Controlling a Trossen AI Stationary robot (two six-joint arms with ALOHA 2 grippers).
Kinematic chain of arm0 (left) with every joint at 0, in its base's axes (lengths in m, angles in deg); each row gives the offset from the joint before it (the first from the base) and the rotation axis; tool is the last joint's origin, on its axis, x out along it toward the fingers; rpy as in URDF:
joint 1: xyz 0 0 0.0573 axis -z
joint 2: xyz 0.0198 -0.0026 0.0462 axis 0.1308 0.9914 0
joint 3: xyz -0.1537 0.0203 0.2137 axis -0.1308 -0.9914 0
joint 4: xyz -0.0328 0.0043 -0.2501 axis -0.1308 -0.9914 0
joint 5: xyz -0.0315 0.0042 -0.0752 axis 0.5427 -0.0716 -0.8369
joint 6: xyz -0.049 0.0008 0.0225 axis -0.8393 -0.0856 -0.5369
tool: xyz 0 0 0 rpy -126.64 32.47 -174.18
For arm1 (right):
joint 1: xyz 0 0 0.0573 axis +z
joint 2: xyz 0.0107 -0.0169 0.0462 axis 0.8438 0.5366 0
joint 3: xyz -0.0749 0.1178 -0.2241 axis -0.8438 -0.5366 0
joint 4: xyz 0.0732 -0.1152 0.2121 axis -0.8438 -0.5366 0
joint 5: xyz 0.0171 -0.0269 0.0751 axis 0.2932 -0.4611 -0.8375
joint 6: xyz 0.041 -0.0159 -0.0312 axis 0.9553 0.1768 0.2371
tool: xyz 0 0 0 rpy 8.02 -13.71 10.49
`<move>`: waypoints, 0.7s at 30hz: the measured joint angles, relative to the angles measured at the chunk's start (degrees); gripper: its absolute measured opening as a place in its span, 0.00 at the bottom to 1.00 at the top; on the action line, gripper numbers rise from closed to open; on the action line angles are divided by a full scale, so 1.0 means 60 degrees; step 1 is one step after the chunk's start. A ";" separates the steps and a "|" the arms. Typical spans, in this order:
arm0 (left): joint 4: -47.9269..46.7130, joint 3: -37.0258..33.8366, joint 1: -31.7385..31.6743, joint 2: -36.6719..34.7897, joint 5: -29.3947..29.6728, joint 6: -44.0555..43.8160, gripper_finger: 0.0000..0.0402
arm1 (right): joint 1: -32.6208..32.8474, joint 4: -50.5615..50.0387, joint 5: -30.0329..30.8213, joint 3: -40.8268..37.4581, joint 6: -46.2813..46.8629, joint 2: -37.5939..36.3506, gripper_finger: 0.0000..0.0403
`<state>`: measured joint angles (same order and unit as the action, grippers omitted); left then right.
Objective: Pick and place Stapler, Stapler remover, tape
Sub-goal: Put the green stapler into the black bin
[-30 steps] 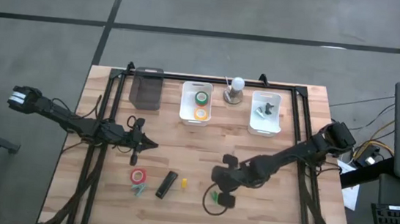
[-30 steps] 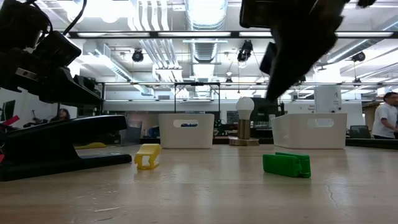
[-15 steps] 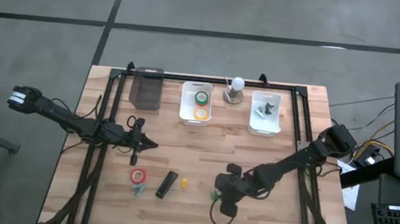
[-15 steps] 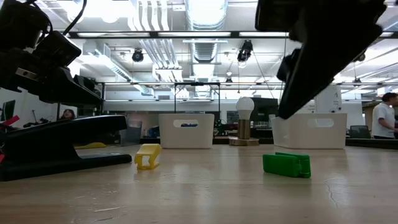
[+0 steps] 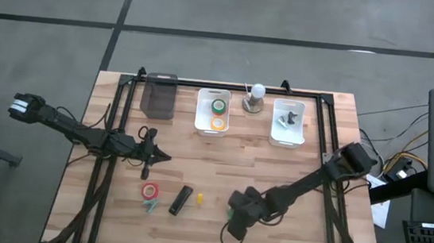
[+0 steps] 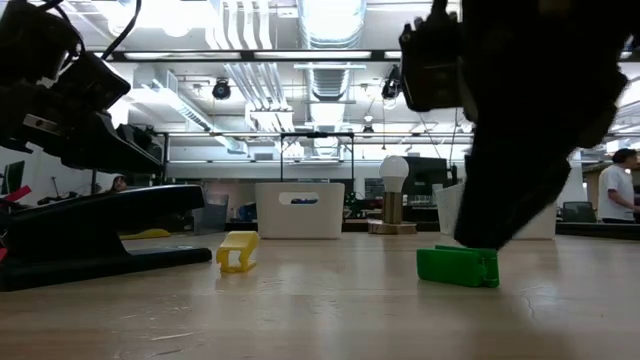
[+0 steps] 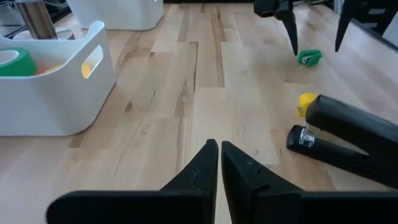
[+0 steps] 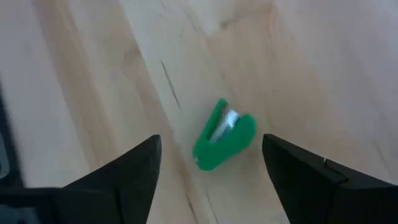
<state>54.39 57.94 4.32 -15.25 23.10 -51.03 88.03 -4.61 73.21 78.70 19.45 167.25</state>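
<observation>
Two spread fingers of the right gripper (image 8: 208, 165) are poised over the green staple remover (image 8: 224, 134), which lies at five o'clock on the table (image 5: 302, 233). If it were pinched off-centre, it could be flicked away. From above it is hidden under the gripper; the left gripper (image 7: 219, 163) is kept pressed together at nine o'clock.

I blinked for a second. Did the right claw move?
Yes. The right claw slid toward the table's near edge, farther from the white bin, and opened over the green staple remover.
</observation>
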 joint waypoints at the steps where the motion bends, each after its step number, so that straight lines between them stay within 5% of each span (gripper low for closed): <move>1: 0.0025 -0.0002 0.0000 0.0009 0.0000 0.0000 0.06 | 0.0000 -0.0060 -0.0021 0.0024 0.0010 0.0079 0.68; 21: -0.0081 -0.0002 0.0000 0.0004 0.0001 0.0000 0.06 | 0.0036 -0.0467 0.1345 0.0215 -0.1976 0.0726 0.42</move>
<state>53.91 57.92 4.32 -15.23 23.10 -51.03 88.25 -7.41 81.28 79.99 7.60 171.61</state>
